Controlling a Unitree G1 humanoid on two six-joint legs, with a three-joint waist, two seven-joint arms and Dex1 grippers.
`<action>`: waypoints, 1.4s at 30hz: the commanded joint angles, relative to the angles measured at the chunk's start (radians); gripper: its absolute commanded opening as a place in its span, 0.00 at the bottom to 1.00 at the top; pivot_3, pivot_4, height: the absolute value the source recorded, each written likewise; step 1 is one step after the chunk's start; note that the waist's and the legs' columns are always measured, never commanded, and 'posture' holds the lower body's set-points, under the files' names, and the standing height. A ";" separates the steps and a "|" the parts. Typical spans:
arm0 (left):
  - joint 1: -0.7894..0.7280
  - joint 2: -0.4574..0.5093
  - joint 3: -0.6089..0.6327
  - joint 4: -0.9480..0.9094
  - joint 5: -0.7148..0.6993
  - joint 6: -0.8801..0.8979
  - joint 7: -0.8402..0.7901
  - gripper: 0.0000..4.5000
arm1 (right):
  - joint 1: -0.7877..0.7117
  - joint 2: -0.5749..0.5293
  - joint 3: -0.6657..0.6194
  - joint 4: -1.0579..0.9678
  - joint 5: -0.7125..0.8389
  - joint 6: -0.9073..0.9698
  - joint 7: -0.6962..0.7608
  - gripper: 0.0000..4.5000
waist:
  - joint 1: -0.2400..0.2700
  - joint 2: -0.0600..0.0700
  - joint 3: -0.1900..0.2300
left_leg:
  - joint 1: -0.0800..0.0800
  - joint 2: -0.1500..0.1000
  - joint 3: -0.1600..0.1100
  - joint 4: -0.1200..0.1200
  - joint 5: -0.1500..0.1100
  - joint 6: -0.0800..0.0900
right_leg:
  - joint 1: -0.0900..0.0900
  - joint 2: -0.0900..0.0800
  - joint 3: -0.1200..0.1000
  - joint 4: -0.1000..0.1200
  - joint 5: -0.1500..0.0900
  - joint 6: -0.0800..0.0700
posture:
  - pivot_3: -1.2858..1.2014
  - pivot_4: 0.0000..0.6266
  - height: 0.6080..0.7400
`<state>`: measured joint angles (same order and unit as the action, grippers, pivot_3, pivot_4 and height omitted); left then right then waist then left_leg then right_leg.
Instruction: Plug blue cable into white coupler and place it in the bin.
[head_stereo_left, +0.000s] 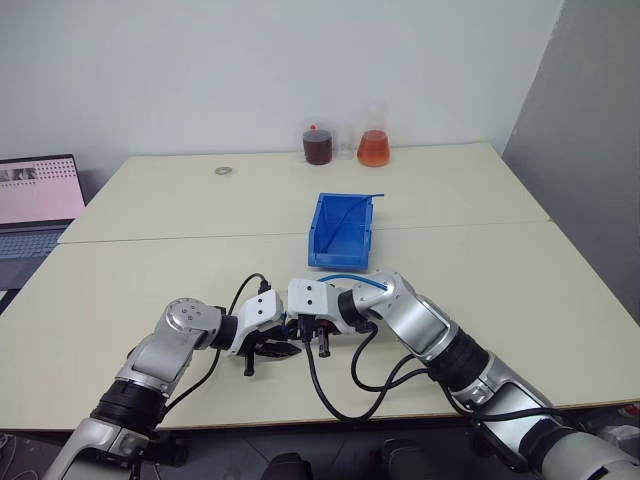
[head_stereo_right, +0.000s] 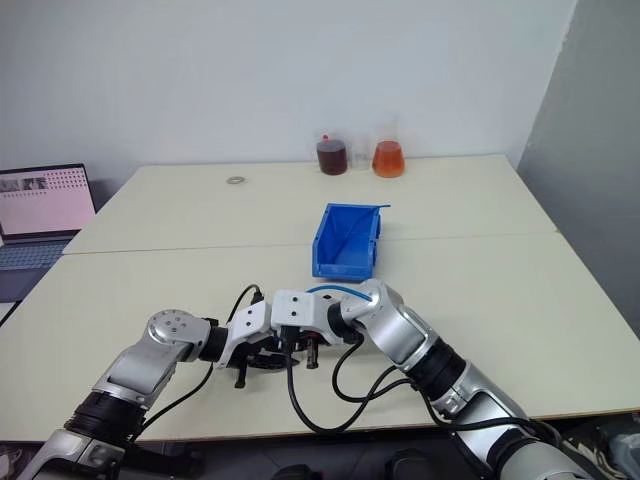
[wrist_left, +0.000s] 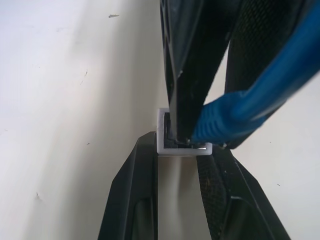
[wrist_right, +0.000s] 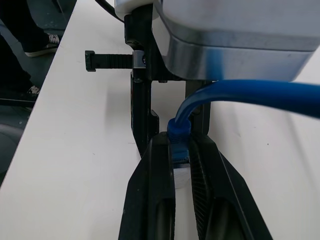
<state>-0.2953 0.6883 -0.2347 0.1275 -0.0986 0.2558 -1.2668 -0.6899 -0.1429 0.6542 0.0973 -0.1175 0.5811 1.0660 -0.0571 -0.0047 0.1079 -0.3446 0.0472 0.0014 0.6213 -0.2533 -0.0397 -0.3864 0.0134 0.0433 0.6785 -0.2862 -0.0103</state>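
Note:
My two grippers meet low over the table's front part. The left gripper (wrist_left: 182, 146) is shut on the small white coupler (wrist_left: 165, 148), one finger on each side. Opposite it, the right gripper (wrist_right: 179, 142) is shut on the plug end of the blue cable (wrist_left: 235, 112). The cable's blue boot reaches the coupler's dark opening; how deep the plug sits is hidden by the right gripper's fingers (wrist_left: 192, 60). The cable arcs back over my right wrist (head_stereo_left: 350, 279). The blue bin (head_stereo_left: 342, 232) stands just beyond the grippers, sloped front toward me.
Two glass beakers of dark liquid (head_stereo_left: 319, 145) and orange liquid (head_stereo_left: 373, 148) stand at the table's far edge. A flat silver ring (head_stereo_left: 222, 170) lies far left. A laptop (head_stereo_left: 35, 205) sits off the left side. Black robot cables (head_stereo_left: 345, 385) loop near the front edge.

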 joint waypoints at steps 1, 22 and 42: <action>-0.020 -0.016 0.030 -0.026 -0.030 -0.022 0.023 0.17 | 0.125 -0.003 0.191 0.218 -0.037 0.071 0.056 0.03 | -0.001 0.000 0.000 | 0.001 0.000 0.000 -0.001 0.000 0.000 | 0.000 0.000 0.000 0.000 0.000 0.000 | 0.52 0.24 1.00; -0.025 -0.015 0.041 -0.027 -0.033 -0.027 0.025 0.17 | 0.175 -0.078 0.185 0.213 -0.057 0.060 0.055 0.03 | -0.001 0.006 -0.003 | 0.005 0.000 -0.003 -0.016 0.000 0.000 | 0.004 -0.002 0.002 -0.016 -0.001 0.000 | 0.52 0.24 1.00; 0.097 -0.021 0.183 -0.147 -0.119 -0.043 0.146 0.75 | 0.208 -0.117 -0.099 -0.191 0.132 0.196 -0.048 0.03 | 0.010 -0.010 0.030 | -0.016 -0.001 -0.003 -0.015 -0.001 -0.002 | -0.005 -0.004 -0.001 -0.019 0.003 0.008 | 0.52 0.24 1.00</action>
<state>-0.2130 0.6540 -0.1476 0.0366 -0.1843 0.2180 -1.1834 -0.5444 -0.2169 0.5378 -0.1087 0.0110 0.6638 1.0351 -0.0470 -0.0148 0.1375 -0.3651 0.0466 -0.0013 0.6068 -0.2540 -0.0420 -0.3953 0.0095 0.0417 0.6591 -0.2808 0.0010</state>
